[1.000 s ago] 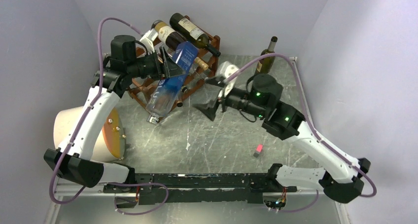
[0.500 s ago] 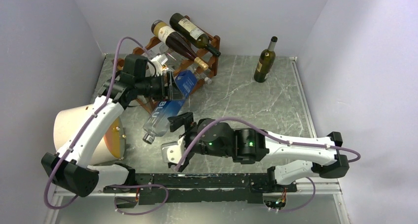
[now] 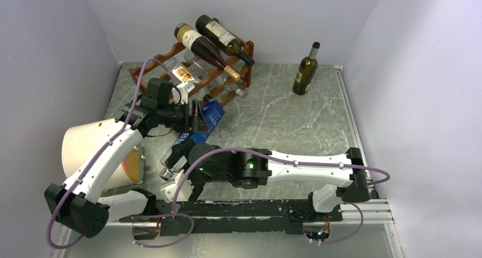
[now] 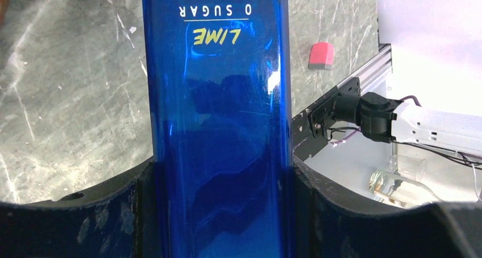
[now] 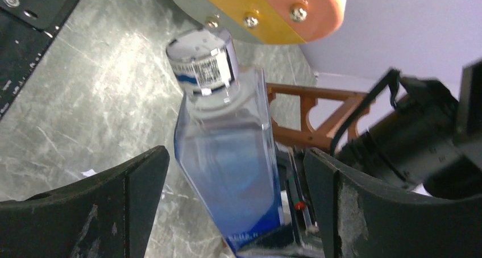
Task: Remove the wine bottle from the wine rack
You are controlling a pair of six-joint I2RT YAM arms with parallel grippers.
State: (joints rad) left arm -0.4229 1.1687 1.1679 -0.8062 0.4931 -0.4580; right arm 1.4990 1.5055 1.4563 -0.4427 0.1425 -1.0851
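My left gripper point(image 3: 196, 117) is shut on a square blue bottle point(image 3: 206, 117), held off the rack and tilted, cap end low toward the near left. In the left wrist view the bottle point(image 4: 221, 99) fills the gap between the fingers of that gripper point(image 4: 221, 212). My right gripper point(image 3: 173, 168) is open at the bottle's neck end. In the right wrist view its fingers point(image 5: 136, 184) stand either side of the clear lower body point(image 5: 227, 155), apart from it, below the silver cap point(image 5: 202, 59). The reddish-brown wine rack point(image 3: 170, 53) stands at the back left.
Two dark wine bottles point(image 3: 204, 49) lie on the rack's top rails. A green bottle point(image 3: 305, 70) stands at the back right. A cream drum with an orange face point(image 3: 91, 150) sits at the left, close to the cap. A pink block point(image 4: 321, 53) lies on the table.
My left gripper has carried the blue bottle down and away from the rack toward the near left. My right arm has swung from the table's middle to the left, its open gripper now round the neck end.
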